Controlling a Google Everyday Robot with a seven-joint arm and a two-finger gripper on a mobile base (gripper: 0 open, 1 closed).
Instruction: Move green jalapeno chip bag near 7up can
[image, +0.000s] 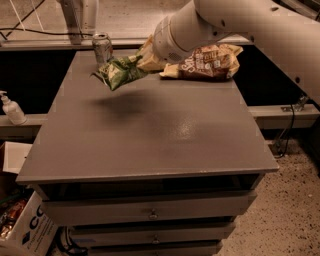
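The green jalapeno chip bag (119, 72) hangs in the air above the far left part of the grey table (150, 135), casting a shadow below it. My gripper (142, 61) is shut on the bag's right end. The white arm reaches in from the upper right. The 7up can (102, 48) stands upright at the table's far left edge, just beyond and left of the bag, apart from it.
A brown-and-cream chip bag (207, 62) lies at the far right of the table, partly behind my arm. A white pump bottle (12, 109) stands on a ledge left of the table. Drawers (150, 212) front the table; a box (25, 232) sits on the floor at left.
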